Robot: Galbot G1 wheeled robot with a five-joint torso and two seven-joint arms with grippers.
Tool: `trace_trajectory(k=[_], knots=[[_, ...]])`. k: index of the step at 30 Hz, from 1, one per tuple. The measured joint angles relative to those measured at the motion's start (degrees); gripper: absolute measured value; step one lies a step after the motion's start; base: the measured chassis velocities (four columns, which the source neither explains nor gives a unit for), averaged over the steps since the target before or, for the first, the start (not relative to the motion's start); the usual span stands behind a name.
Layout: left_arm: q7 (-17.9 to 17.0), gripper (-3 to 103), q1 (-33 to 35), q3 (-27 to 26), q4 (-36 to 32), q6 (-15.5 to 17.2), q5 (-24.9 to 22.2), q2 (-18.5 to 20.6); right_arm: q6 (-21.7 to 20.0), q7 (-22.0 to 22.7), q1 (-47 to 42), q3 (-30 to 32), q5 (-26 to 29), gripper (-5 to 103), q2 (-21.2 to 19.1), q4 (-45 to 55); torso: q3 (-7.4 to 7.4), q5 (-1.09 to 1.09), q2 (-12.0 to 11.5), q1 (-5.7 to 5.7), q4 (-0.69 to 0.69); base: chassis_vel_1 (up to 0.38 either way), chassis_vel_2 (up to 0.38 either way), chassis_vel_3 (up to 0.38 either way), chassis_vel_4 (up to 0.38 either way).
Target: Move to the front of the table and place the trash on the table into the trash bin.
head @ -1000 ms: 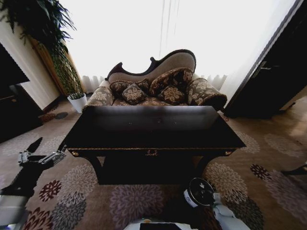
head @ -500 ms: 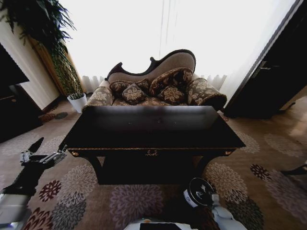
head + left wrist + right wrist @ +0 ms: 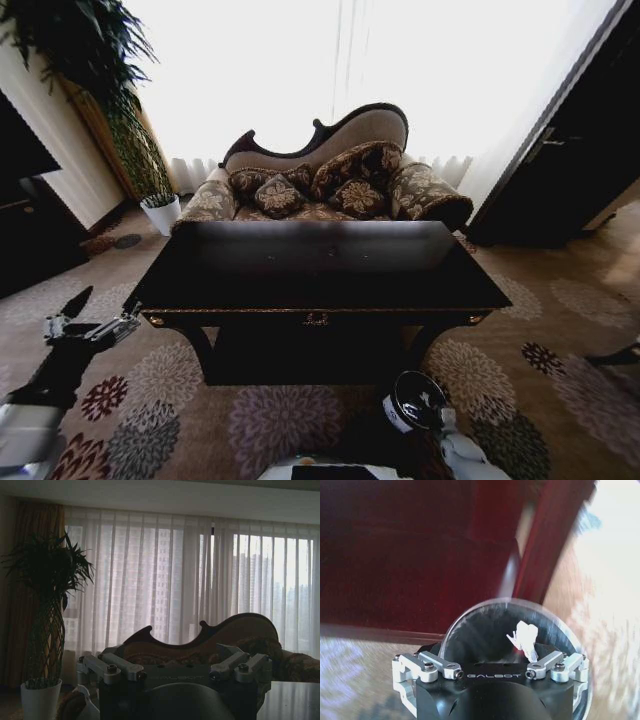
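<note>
The long dark table (image 3: pixel 320 265) stands right in front of me, and its glossy top shows no litter. The black trash bin (image 3: pixel 415 400) with a white label sits on the carpet below the table's front right. In the right wrist view my right gripper (image 3: pixel 492 666) hangs open just above the bin's rim (image 3: pixel 470 622). A white crumpled paper scrap of the trash (image 3: pixel 524 639) lies inside the bin. My left gripper (image 3: pixel 92 315) is open and holds nothing, raised beside the table's left front corner.
A patterned sofa with cushions (image 3: pixel 330 185) stands behind the table under bright curtains. A tall plant in a white pot (image 3: pixel 160 212) is at the back left. Dark furniture lines the left wall (image 3: pixel 30 220) and the right (image 3: pixel 580 170). Flowered carpet surrounds the table.
My right arm has shifted slightly beside the bin. The left arm, table and bin stay where they were.
</note>
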Motion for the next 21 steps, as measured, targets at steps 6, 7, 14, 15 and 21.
trace_trajectory(k=[6,7,14,15,21], knots=[[0.0,100,0.0,0.0,0.0,0.0,0.0,0.0,-0.2,-0.5,-0.2,-0.5,1.8,100,0.2,1.1,0.0,0.04,0.0,0.0,0.0,0.0,0.0,0.0,0.0],[0.0,100,0.0,0.1,0.0,0.0,0.0,0.0,-0.3,-0.3,-0.2,-0.6,2.0,100,0.2,1.3,0.0,0.03,0.0,0.01,0.01,0.0,0.0,0.0,0.0],[0.0,100,0.0,0.1,0.1,-0.1,0.0,0.0,2.5,-0.8,0.4,-0.1,-3.9,100,0.2,-0.6,0.0,0.02,0.0,0.0,0.0,0.0,0.0,0.0,0.0],[0.0,100,0.0,0.1,0.1,-0.1,0.0,0.0,2.4,-0.1,0.4,-0.2,-3.7,100,0.3,-0.4,0.0,0.02,0.0,0.0,0.0,0.0,0.0,0.0,0.0],[0.0,100,-0.2,0.3,0.2,-0.1,0.1,-0.1,4.5,0.5,0.9,0.5,-9.7,100,0.5,-1.0,0.0,-0.02,0.0,0.0,0.0,0.0,0.0,0.0,0.0]])
